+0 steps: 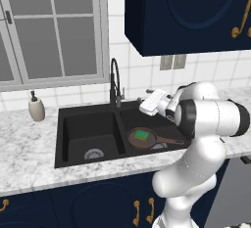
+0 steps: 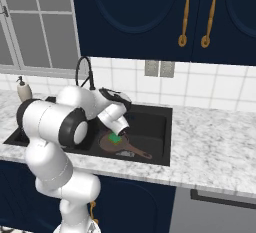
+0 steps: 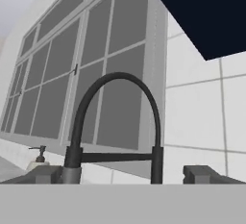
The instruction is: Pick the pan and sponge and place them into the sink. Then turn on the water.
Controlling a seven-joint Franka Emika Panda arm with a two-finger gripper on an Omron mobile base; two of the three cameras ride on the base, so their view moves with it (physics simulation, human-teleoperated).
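Our pincer (image 3: 123,175) stands wide apart, its two dark fingertips (image 3: 199,172) well separated with nothing between them, and it holds nothing. It points at the tall black arched faucet (image 3: 115,122), which rises straight ahead of it and fills the gap between the tips; we see no stream falling from its spout. Behind the faucet, farther from the pincer, stands the grey-framed window (image 1: 49,31), and off to the pincer's left on the marble surface (image 1: 24,144) sits the cream soap dispenser (image 1: 36,107). In the left base view the white hand (image 1: 154,102) hangs above the right basin of the black double sink (image 1: 61,139), just beside the faucet's base. Below and slightly behind the pincer, on the floor of that right basin, lies the reddish-brown pan (image 1: 135,140), with its long brown handle (image 1: 171,140) stretching away to the pincer's right. The green sponge (image 1: 142,135) rests inside the pan, flat on its bottom. From the right base view we see the pan (image 2: 107,143) and the sponge (image 2: 115,138) again, partly covered by the arm's wrist, with the handle (image 2: 137,152) pointing toward the front rim of the sink (image 2: 165,132). Dark blue cabinets (image 2: 150,12) with gold pulls hang above and beyond the pincer.
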